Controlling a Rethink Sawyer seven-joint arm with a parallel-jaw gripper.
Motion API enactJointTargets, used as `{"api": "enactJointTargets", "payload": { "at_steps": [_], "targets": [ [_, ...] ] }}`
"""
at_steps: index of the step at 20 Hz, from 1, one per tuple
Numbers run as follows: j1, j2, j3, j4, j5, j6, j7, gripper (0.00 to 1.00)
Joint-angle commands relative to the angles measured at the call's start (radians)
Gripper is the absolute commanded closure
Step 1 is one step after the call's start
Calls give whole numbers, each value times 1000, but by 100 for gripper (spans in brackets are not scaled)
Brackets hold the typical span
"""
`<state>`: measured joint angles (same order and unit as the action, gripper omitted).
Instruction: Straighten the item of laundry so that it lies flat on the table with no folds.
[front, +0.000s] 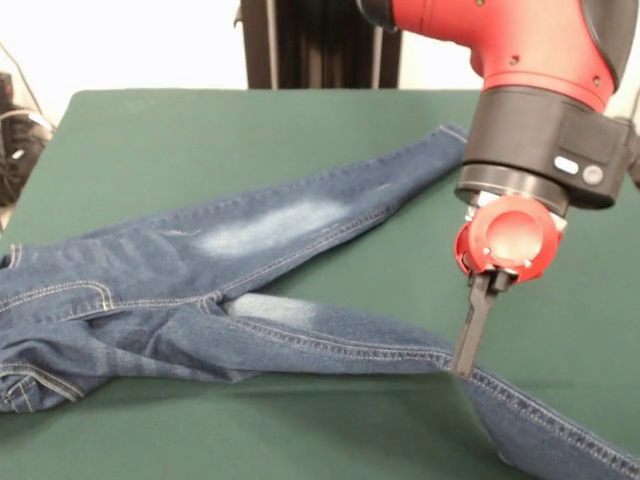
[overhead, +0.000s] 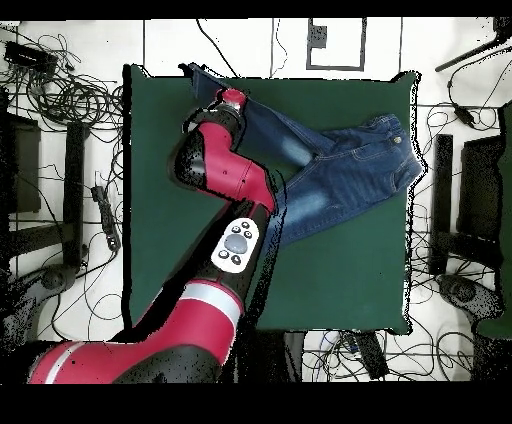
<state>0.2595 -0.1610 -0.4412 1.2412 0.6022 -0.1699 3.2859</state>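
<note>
Green felt covers the wide bench (front: 150, 130), edged by cable-strewn floor. Across it sprawl the jeans (front: 230, 240), legs splayed apart and waistband at one bench edge. On the nearer leg the red arm's gripper (front: 466, 368) has its dark fingers (front: 476, 320) clamped together on the denim.

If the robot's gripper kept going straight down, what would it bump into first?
The jeans. The gripper points down at a slant, and its tip is already at the edge of the near leg, seemingly touching it. The table lies just under the denim.
</note>
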Motion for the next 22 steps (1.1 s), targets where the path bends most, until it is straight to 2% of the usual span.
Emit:
{"api": "enactJointTargets", "payload": {
  "at_steps": [1,7,22],
  "targets": [
    [47,70,49,82,90,-43,107,100],
    [61,80,48,83,122,-61,99,100],
    [73,61,60,112,123,-72,107,100]
  ]
}}
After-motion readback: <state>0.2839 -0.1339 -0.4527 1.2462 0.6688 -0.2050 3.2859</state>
